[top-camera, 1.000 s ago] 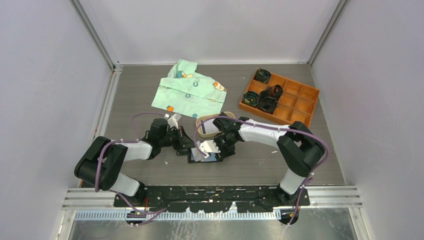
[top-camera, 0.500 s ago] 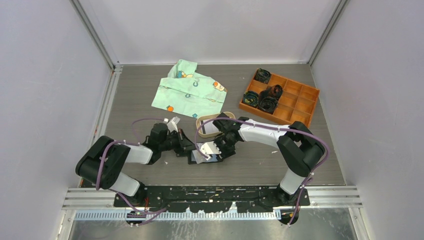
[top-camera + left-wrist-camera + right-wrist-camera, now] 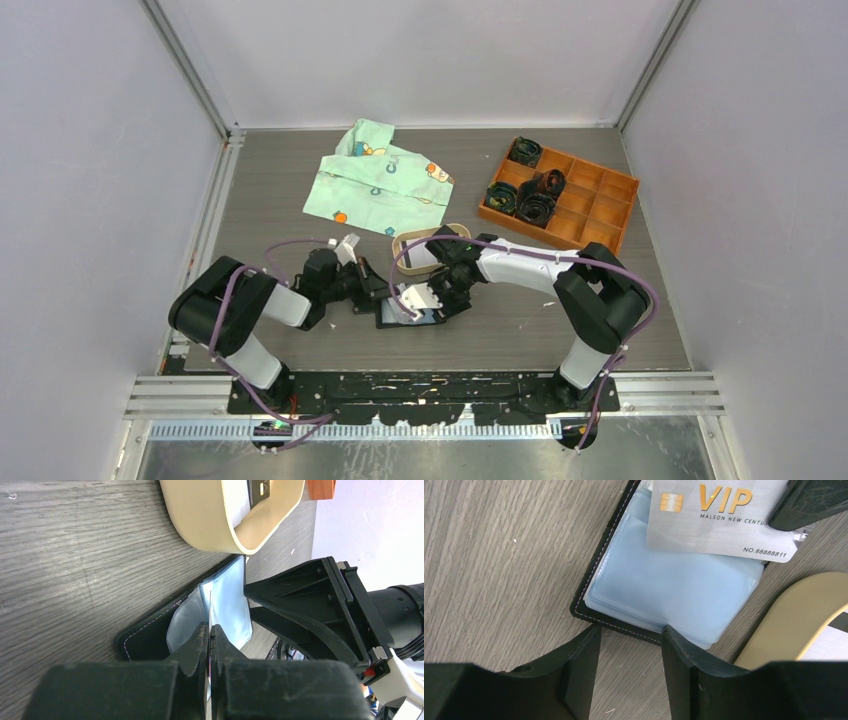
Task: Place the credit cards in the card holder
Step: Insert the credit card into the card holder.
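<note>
Two claws meet at the open black folding card holder (image 3: 674, 595) on the grey counter (image 3: 499, 555). The left claw (image 3: 210, 632) pinches a silver VIP card (image 3: 719, 520) over it. The right claw (image 3: 631, 635) is released beside its edge.

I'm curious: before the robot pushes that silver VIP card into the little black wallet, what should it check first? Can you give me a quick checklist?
1. Card holder lies open with its clear pockets facing up: ok.
2. Left gripper shut on the silver card: ok.
3. Card's leading edge already inside a pocket: cannot tell; it only overlaps the pockets' far end.
4. Right gripper open, with its fingers either side of the holder's near edge: ok. Whether it pins the holder down: cannot tell.
5. Tan tray sits close beside the holder but does not cover the pockets: ok.
</note>
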Robot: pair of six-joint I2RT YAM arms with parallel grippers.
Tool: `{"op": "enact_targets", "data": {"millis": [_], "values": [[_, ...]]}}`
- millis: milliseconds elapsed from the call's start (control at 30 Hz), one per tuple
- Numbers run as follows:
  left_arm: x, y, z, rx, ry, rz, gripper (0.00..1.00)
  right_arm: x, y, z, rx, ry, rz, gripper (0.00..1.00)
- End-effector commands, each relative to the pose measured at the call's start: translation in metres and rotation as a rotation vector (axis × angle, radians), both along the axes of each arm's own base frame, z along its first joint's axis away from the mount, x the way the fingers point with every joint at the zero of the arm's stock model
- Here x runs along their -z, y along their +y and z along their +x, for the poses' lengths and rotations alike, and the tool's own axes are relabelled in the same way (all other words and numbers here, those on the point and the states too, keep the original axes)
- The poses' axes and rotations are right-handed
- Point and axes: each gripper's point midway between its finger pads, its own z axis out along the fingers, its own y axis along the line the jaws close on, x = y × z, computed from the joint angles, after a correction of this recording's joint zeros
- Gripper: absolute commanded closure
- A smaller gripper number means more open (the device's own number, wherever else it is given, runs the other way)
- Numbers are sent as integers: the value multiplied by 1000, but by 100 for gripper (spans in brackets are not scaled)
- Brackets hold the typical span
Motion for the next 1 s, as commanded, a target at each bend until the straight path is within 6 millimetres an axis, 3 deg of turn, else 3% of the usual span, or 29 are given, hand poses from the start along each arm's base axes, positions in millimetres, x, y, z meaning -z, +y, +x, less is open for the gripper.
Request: {"op": "enact_targets", "data": {"millis": [0, 300, 967], "values": [[-6, 0, 3, 6, -56, 10, 100, 20, -25, -26, -19, 98, -117, 46], [3, -7, -8, 60, 10, 40, 100, 20, -25, -25, -18, 99, -117, 46], [13, -16, -9, 110, 92, 64, 100, 23, -22, -15, 24, 67, -133, 49]]}}
